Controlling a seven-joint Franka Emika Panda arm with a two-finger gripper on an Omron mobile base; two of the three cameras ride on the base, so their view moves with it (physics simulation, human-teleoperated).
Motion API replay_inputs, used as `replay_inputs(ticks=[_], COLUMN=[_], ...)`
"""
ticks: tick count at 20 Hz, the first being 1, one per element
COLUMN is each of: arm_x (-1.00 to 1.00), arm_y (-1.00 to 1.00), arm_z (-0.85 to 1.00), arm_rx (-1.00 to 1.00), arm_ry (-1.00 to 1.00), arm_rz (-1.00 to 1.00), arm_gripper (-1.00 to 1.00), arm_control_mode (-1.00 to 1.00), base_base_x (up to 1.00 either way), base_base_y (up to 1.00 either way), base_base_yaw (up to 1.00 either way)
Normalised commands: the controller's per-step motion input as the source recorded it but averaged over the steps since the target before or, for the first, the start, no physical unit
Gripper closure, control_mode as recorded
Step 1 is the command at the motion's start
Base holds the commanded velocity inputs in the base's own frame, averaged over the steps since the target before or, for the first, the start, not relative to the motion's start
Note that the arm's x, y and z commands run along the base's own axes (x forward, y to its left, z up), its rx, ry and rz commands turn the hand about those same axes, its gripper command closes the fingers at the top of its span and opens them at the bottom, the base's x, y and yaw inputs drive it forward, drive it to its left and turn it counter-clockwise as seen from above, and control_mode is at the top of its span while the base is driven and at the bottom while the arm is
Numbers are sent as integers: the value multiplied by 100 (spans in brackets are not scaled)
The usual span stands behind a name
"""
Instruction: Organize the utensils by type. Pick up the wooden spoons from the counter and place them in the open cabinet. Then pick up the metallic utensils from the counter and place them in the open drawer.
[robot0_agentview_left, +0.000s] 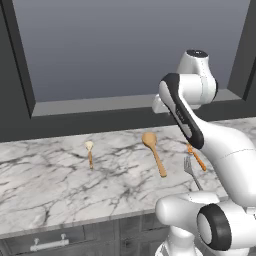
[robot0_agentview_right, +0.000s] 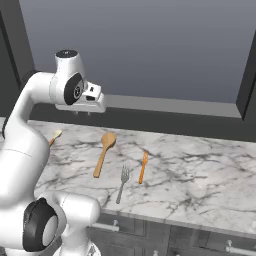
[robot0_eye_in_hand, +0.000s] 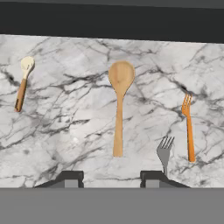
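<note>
White grey-veined marble counter (robot0_eye_in_hand: 65, 140) under a dark window frame (robot0_agentview_left: 125, 107); the pincer (robot0_eye_in_hand: 111, 178) hangs spread and empty.

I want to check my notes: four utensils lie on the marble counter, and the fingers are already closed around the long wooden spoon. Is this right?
Not quite. Four utensils do lie on the counter, but the long wooden spoon is not gripped. In the hand view the fingers stand apart above it, holding nothing, and the spoon lies flat on the marble.
</note>
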Motion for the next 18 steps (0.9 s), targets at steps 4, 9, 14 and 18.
replay_inputs(ticks=[4, 9, 14, 18], arm_x=[-3, -2, 11, 21], arm_y=[-2, -5, -1, 0], arm_z=[-20, -70, -68, -53], arm_rx=[0, -4, -3, 0], arm_ry=[2, 7, 2, 11], arm_rz=[0, 0, -2, -1], arm_gripper=[-100, -100, -100, -100], arm_control_mode=[-100, -100, -100, -100], base_base_x=[0, 0, 0, 0], base_base_y=[0, 0, 0, 0], base_base_yaw=[0, 0, 0, 0])
